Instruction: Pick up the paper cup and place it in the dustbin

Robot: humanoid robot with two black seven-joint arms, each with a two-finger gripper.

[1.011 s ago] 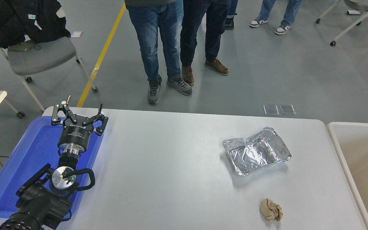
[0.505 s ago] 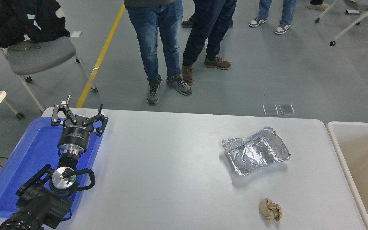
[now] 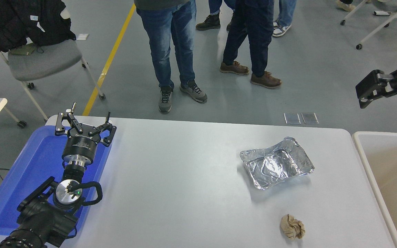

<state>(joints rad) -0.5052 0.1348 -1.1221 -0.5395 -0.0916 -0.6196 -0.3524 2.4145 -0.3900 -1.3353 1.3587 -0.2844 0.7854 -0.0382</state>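
The paper cup is on the table, crumpled. The dustbin (image 3: 384, 134), with an off-white rounded rim and a beige inside, stands against the table's right end, cut off by the picture's edge. My right gripper (image 3: 369, 90) reaches in from the right edge, held high above the dustbin's far corner; only its black tip shows, and nothing is seen in it. My left gripper (image 3: 85, 121) is parked at the lower left over the blue tray (image 3: 29, 172), with its fingers spread open and empty.
On the right half of the table lies a crumpled silver foil tray (image 3: 276, 167), with the tan paper cup (image 3: 292, 226) nearer the front edge. Several people's legs stand beyond the far edge. A chair with a black jacket (image 3: 22, 20) is at the top left.
My right arm has come further into view at the right edge, moving up and to the left above the dustbin. The people behind the table have shifted. The left arm has not moved.
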